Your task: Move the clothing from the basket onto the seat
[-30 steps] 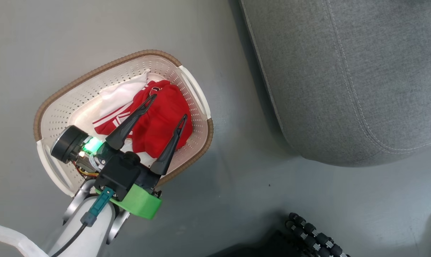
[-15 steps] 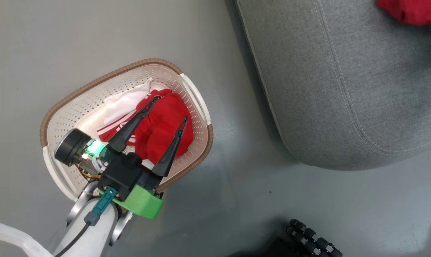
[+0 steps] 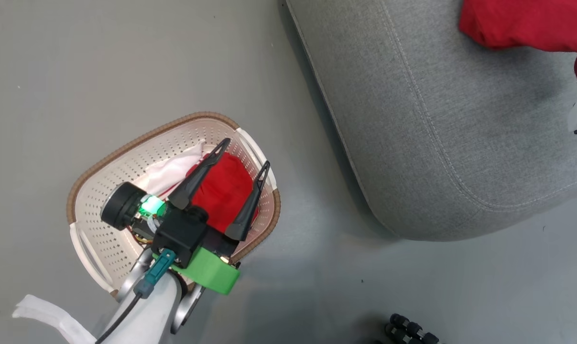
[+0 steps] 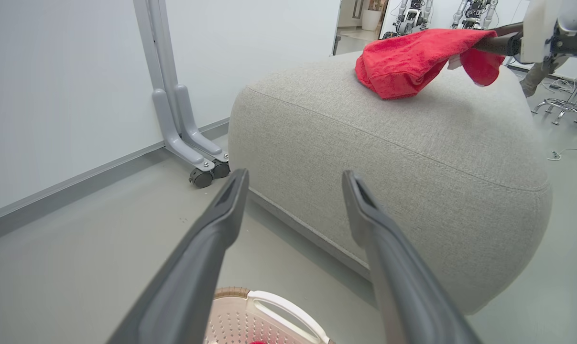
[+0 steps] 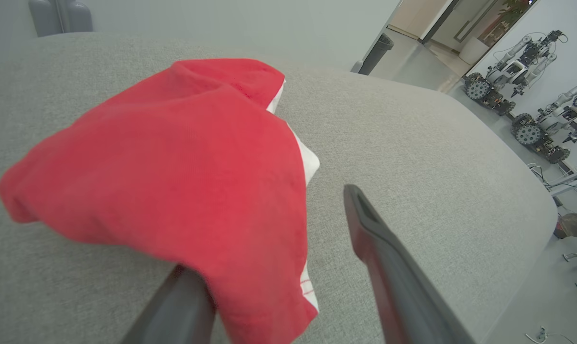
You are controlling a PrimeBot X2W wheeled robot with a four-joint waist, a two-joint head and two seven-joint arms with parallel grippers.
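Smooth grey floor (image 3: 102, 57); a white partition (image 4: 54, 95) on 2 castors (image 4: 202, 177) (grey feet); perhaps a bin (image 5: 375, 53) beyond.

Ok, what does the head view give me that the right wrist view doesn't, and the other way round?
Head view: the basket with a red-and-white garment inside and the open left gripper above it. Right wrist view: the right gripper open, one finger under cloth, and other robots behind. Both: the red garment on the seat.
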